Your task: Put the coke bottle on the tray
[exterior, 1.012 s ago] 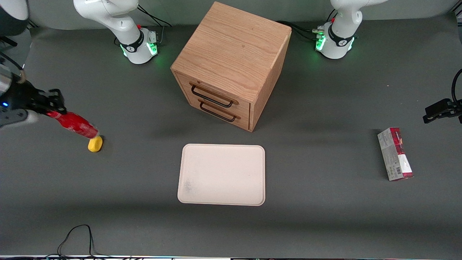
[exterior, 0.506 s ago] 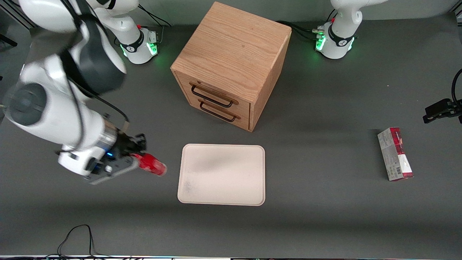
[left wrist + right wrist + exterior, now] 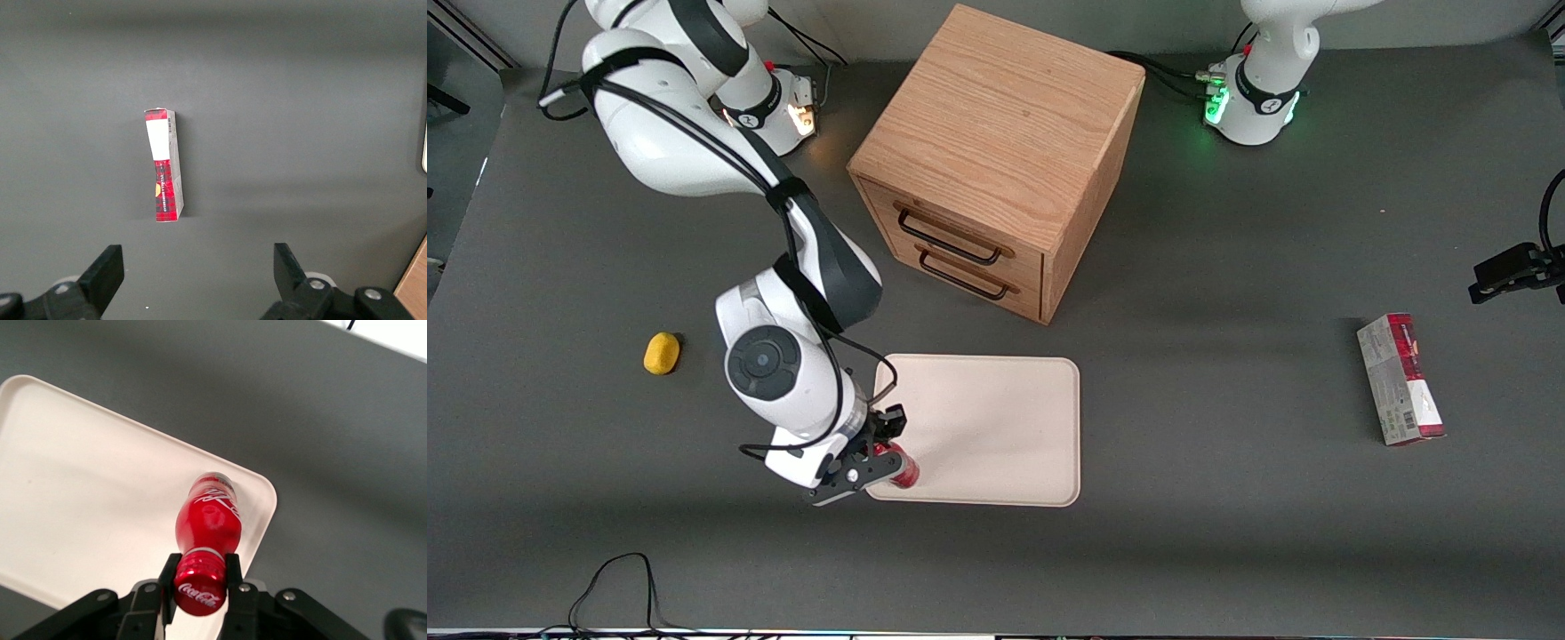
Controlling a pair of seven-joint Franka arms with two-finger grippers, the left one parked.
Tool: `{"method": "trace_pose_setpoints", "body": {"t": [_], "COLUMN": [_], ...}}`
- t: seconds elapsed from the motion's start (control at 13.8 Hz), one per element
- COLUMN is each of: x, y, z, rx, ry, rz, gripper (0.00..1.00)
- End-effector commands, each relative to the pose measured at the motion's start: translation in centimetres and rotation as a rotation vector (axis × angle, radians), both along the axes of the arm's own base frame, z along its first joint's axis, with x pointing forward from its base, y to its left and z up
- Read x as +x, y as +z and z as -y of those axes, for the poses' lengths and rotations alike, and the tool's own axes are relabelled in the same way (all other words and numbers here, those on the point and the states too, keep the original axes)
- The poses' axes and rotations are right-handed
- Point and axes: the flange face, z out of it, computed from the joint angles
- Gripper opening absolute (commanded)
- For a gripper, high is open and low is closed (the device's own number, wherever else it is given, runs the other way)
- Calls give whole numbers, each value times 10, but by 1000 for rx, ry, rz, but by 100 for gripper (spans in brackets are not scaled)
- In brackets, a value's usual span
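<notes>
Coca-Cola script legible on cap and side of bottle (image 3: 208,513). Gripper (image 3: 200,577) over tray (image 3: 996,418) corner nearest front camera, toward working arm's end; fingers (image 3: 233,572) clamped on bottle cap. Bottle base over tray surface inside rim; contact with tray unclear. Tray otherwise bare. Carton (image 3: 165,165) on counter (image 3: 1227,533), red-and-grey, print unreadable. Yellow lump (image 3: 662,353) well apart.

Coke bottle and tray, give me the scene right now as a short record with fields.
gripper: shut on the coke bottle's cap, over a tray corner near the front camera
coke bottle: held, base over the tray
tray: flat on the table, in front of the wooden drawer unit
yellow object: toward the working arm's end
carton: toward the parked arm's end
</notes>
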Motion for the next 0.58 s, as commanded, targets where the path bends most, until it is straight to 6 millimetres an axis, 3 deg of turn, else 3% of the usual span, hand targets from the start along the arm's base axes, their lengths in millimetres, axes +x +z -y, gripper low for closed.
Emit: {"method": "trace_pose_setpoints", "body": {"t": [0.0, 0.07, 0.14, 0.22, 0.51], "x": [4, 3, 1, 1, 2], "y": [10, 7, 2, -1, 11], "z": [-2, -2, -3, -1, 2], "rx": [-1, 0, -1, -4, 0], "ry": [-32, -53, -80, -101, -111], "rz": [21, 15, 4, -1, 12], "gripper": [17, 25, 48, 99, 100]}}
